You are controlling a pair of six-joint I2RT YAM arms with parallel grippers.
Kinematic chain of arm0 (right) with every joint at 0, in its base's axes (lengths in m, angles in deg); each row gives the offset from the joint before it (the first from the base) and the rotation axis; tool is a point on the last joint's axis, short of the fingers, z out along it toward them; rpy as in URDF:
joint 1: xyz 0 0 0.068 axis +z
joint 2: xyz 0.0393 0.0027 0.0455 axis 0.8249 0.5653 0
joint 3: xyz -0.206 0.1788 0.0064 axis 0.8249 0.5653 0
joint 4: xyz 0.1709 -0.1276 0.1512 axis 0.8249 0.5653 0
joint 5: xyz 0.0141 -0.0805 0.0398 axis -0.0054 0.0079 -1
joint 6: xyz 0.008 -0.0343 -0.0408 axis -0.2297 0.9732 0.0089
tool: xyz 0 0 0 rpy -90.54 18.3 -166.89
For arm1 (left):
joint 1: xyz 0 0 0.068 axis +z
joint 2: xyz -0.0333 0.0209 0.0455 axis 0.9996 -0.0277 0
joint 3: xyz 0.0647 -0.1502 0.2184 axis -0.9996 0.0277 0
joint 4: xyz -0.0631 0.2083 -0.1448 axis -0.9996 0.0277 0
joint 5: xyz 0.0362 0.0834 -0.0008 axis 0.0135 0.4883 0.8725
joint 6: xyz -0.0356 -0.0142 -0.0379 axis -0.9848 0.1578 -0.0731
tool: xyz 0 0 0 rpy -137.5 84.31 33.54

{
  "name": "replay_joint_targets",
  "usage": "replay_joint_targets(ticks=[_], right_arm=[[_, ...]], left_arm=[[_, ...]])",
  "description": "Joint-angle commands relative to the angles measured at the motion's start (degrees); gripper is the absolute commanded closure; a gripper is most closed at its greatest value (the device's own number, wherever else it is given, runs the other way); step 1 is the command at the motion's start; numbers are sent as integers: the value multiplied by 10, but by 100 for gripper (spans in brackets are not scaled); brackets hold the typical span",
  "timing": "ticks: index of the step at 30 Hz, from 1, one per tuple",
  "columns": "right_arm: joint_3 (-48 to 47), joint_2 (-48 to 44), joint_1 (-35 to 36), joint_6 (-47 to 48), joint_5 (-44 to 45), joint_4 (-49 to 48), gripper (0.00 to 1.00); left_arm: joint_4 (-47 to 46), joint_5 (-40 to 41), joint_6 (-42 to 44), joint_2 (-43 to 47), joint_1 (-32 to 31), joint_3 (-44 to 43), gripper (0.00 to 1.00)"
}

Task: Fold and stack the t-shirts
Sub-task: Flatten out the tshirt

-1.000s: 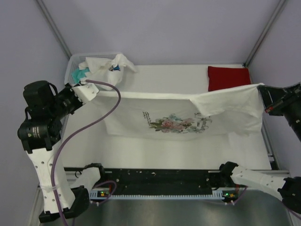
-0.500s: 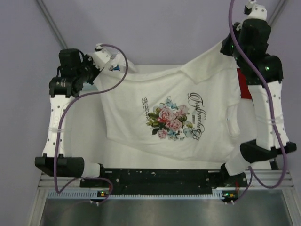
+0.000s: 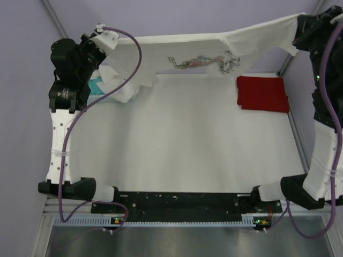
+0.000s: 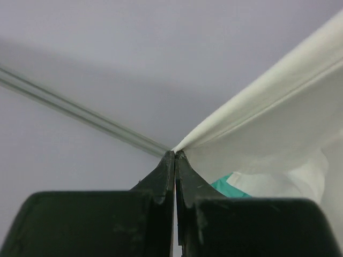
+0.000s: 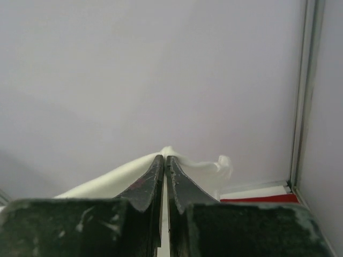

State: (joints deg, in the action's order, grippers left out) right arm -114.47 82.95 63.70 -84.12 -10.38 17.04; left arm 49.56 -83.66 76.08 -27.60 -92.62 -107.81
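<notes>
The large white t-shirt with the rose print (image 3: 203, 51) hangs stretched in the air across the back of the table, seen nearly edge-on. My left gripper (image 3: 110, 38) is shut on its left corner (image 4: 185, 143), high at the back left. My right gripper (image 3: 298, 33) is shut on its right corner (image 5: 177, 158), high at the back right. A folded red t-shirt (image 3: 262, 93) lies flat on the table at the back right, its edge showing in the right wrist view (image 5: 257, 198). More white and teal t-shirts (image 3: 110, 84) lie bunched at the back left.
The white basket at the back left is mostly hidden under the bunched shirts and my left arm. Metal frame posts (image 3: 53, 19) rise at both back corners. The black rail (image 3: 182, 206) runs along the near edge.
Both grippers have lifted the rose shirt up and toward the back. It went from hanging open, print facing the camera, to stretched high and almost edge-on.
</notes>
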Motion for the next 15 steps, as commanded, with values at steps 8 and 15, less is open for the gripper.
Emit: replay_joint_targets(ticks=[8, 15], right_arm=[[492, -303, -7, -14, -90, 86, 100], [787, -430, -8, -128, -181, 202, 100]], left_arm=[[100, -105, 196, 199, -6, 373, 100], [232, -137, 242, 243, -8, 600, 100]])
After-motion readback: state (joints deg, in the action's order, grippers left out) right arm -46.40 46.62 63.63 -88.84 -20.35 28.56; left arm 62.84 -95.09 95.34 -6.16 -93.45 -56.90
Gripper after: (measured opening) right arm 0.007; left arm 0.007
